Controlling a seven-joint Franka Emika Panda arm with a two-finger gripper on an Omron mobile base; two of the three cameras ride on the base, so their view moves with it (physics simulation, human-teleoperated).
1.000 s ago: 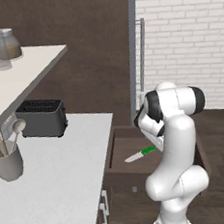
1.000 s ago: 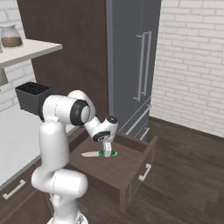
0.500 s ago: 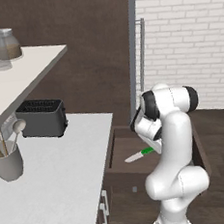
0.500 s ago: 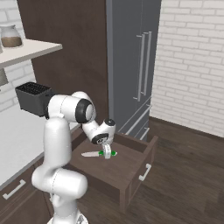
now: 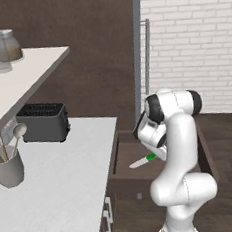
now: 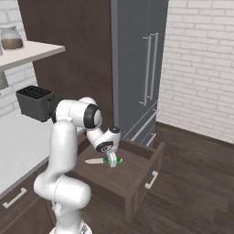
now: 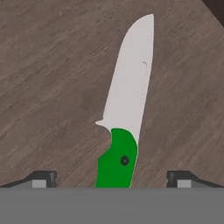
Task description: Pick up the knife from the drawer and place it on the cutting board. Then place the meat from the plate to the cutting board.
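The knife point(image 7: 124, 118) lies flat on the floor of the open drawer point(image 7: 48, 78), green handle toward me, silver blade pointing away. My gripper point(image 7: 112, 178) hangs just above the handle, open, one fingertip on each side of it with wide gaps and no contact. From the right base view the gripper point(image 6: 112, 161) reaches down into the drawer point(image 6: 137, 171) over the knife point(image 6: 98, 161). From the left base view the knife point(image 5: 144, 161) peeks out beside the arm inside the drawer point(image 5: 127, 159). The cutting board and the meat are out of view.
A black toaster point(image 5: 43, 122) and a grey utensil cup point(image 5: 7, 168) stand on the white counter point(image 5: 65, 193) left of the drawer. A shelf point(image 5: 18, 72) with a glass jar hangs above. A tall grey fridge point(image 6: 137, 68) stands behind the drawer.
The hand has sunk a little lower into the drawer toward the knife handle. The jaws have stayed open and the knife has not moved.
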